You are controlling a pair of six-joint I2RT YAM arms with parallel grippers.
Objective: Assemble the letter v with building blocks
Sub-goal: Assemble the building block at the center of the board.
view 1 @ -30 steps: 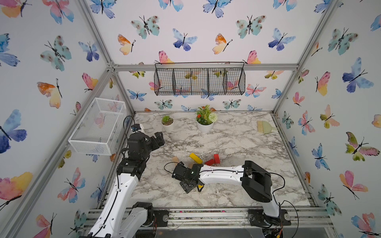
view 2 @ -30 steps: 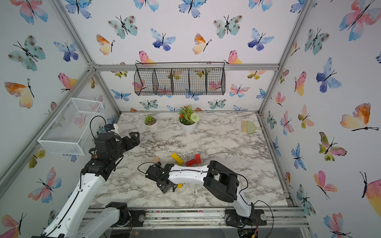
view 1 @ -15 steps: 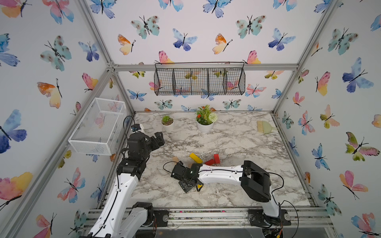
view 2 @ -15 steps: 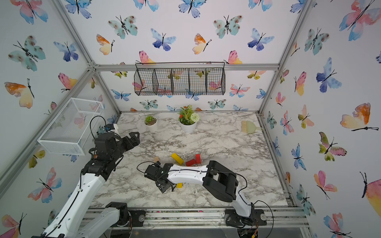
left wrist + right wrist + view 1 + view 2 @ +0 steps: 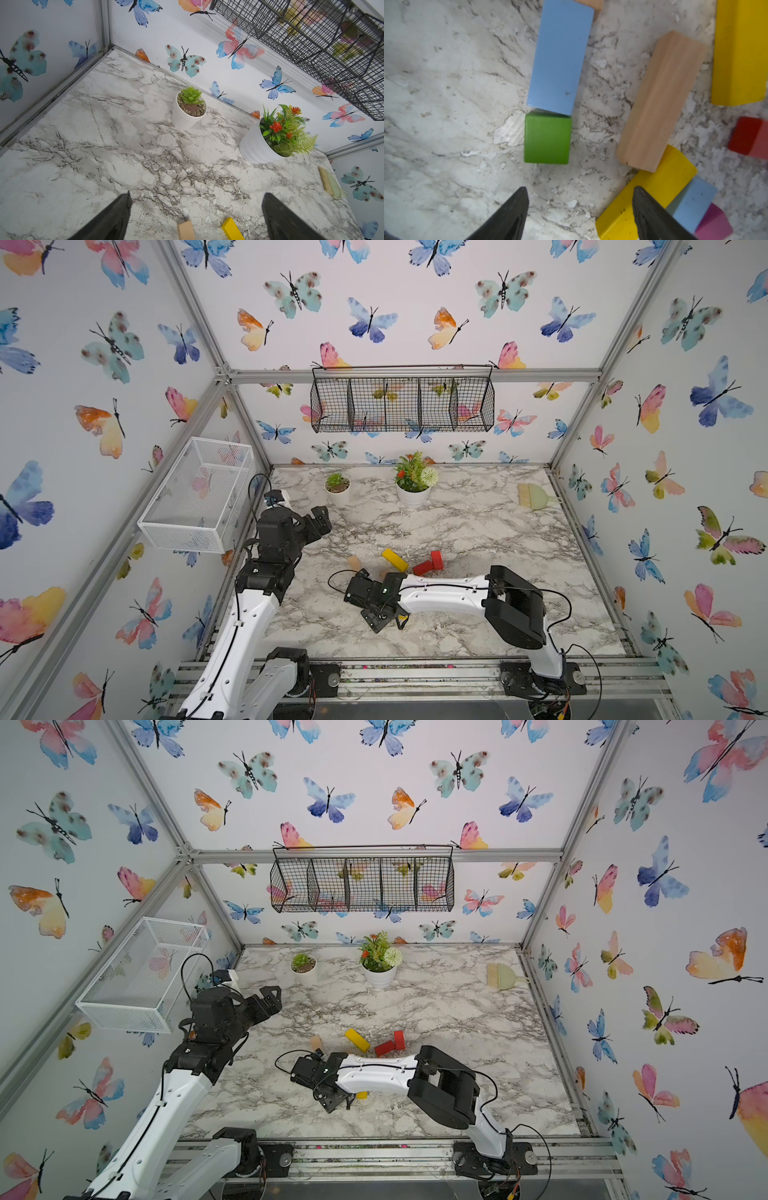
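Observation:
My right gripper [image 5: 580, 193] is open and low over the marble, with nothing between its fingers; it also shows in both top views [image 5: 388, 624] [image 5: 337, 1104]. Just ahead of it a green cube [image 5: 547, 138] touches the end of a light blue bar [image 5: 560, 56]. A tan bar [image 5: 660, 101] lies slanted beside them. One finger overlaps a yellow bar [image 5: 654, 193], with a short light blue block [image 5: 693, 197] and a magenta cube [image 5: 714, 224] behind it. Further back lie a yellow bar [image 5: 395, 560], red blocks [image 5: 428, 564] and a tan block [image 5: 354, 562]. My left gripper [image 5: 320, 522] [image 5: 196, 195] hangs open and empty at the left.
Two potted plants [image 5: 337, 487] [image 5: 413, 485] stand near the back wall, and a small brush [image 5: 534, 495] lies at the back right. A white mesh basket [image 5: 197, 495] hangs on the left wall and a black wire basket [image 5: 401, 404] on the back wall.
My right gripper has edged a little to the left over the blocks. The left arm has not moved.

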